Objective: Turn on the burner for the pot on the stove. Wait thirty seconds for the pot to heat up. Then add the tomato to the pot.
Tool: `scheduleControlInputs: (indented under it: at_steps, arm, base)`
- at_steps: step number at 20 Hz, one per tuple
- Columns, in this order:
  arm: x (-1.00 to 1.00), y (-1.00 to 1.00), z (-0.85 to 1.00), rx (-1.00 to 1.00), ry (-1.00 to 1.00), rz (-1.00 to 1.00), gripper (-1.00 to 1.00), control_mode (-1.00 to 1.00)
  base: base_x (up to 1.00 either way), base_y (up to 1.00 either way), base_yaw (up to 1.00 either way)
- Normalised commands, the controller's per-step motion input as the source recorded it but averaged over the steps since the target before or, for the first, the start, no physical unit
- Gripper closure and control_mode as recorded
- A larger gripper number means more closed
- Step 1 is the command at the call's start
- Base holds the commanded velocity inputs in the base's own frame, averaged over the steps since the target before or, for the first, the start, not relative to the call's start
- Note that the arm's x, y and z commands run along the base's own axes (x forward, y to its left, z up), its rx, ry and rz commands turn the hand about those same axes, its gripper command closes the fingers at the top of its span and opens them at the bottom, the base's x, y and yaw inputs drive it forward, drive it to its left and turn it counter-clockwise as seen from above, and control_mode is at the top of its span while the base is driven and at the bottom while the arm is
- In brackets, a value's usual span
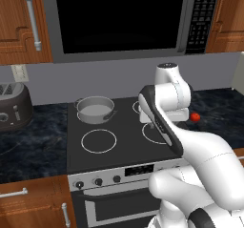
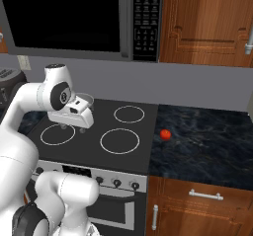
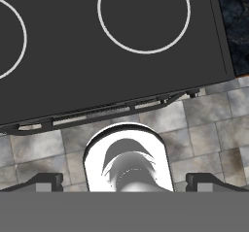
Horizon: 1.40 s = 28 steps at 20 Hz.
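Note:
The grey pot (image 1: 95, 109) sits on the back-left ring of the black stove (image 1: 124, 139), and its rim peeks out behind the hand in the right base view (image 2: 88, 99). A small red tomato (image 1: 195, 117) (image 2: 165, 135) lies on the dark counter just right of the cooktop. My gripper (image 2: 72, 127) hovers near the front edge of the stove (image 2: 96, 131), pointing down. In the hand view its fingertips (image 3: 46, 181) stand far apart at the bottom corners, open and holding nothing, above the stove's (image 3: 73, 56) front edge. Black knobs (image 1: 98, 181) (image 2: 117, 182) line the silver front panel.
A dark toaster (image 1: 12, 108) stands on the counter left of the stove. The black microwave (image 1: 119, 17) (image 2: 74, 18) hangs low above the cooktop. Wooden cabinets flank it. The dark counter (image 2: 207, 136) stretches right of the tomato.

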Motion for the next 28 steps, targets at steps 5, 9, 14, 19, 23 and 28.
scheduleControlInputs:
  at_steps: [5,9,14,19,23,28]
  arm:
    - [0.00,0.00,0.00,0.00,0.00,0.00,-1.00,-1.00]
    - [0.00,0.00,0.00,0.00,0.00,0.00,-1.00,-1.00]
    - [0.00,0.00,0.00,0.00,0.00,0.00,-1.00,-1.00]
    - [0.00,0.00,0.00,0.00,0.00,0.00,-1.00,-1.00]
    - [0.00,0.00,0.00,0.00,0.00,0.00,-1.00,-1.00]
    - [0.00,-0.01,0.00,0.00,0.00,0.00,-1.00,-1.00]
  base:
    - [0.00,0.00,0.00]
    - [0.00,0.00,0.00]
    - [0.00,0.00,0.00]
    - [0.00,0.00,0.00]
    - [0.00,0.00,0.00]
    - [0.00,0.00,0.00]
